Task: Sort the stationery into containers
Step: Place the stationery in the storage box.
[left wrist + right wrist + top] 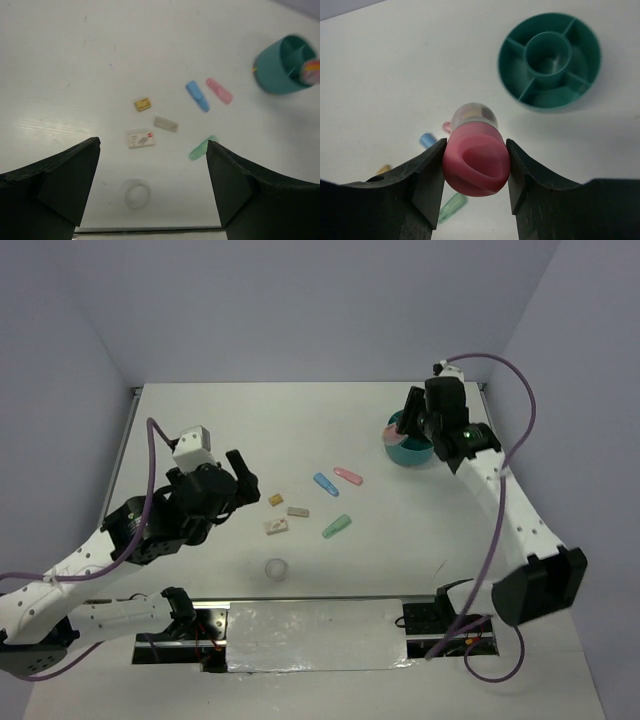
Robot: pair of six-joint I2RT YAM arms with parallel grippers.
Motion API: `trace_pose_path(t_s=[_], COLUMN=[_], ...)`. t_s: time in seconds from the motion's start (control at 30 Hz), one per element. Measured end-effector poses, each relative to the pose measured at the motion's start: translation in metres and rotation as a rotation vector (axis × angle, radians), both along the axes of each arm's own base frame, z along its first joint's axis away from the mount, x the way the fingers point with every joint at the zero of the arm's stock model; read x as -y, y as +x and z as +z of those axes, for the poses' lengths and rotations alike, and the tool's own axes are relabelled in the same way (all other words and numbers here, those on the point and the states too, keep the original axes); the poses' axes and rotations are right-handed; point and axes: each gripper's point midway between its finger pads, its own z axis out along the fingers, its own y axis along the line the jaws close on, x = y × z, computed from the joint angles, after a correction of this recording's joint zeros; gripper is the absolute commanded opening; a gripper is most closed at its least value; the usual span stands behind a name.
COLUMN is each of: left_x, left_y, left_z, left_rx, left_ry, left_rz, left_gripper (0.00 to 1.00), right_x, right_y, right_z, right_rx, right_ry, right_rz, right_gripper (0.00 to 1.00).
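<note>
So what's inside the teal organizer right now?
Nothing: the right wrist view shows every compartment of the organizer bare, none covered. The pink tube sits in the right gripper, not inside.

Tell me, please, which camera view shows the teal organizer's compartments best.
The right wrist view: it looks down into the teal organizer, showing the centre cup and ring dividers. In the top external view the right gripper covers part of it. The left wrist view shows it from the side, blurred.
</note>
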Motion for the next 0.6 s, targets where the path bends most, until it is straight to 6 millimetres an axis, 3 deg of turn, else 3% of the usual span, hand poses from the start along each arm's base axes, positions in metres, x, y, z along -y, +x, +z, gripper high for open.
trace_pose_path(t_s=[0.17,0.33,0.6], left_x=[-0.022,-0.037,-0.037], left_y=[-0.026,-0.042,-0.043], left_z=[-0.029,-0.037,-0.074], left_rx=[-0.057,-0.024,-0.050], left_ry=[0.126,0.165,0.266], left_rz=[-0.114,-0.206,-0.260], left_gripper=[0.99,0.99,0.99], right_x=[0.033,0.051,0.070], right_y=[0.050,0.098,0.109], right_z=[-0.005,-0.002,-0.038], right_rx=[-0.099,-0.119,-0.220], right_ry=[-0.089,-0.128,-0.176], right_rz=[-0.078,-0.107,-0.119], right_gripper=[0.00,0.00,0.00])
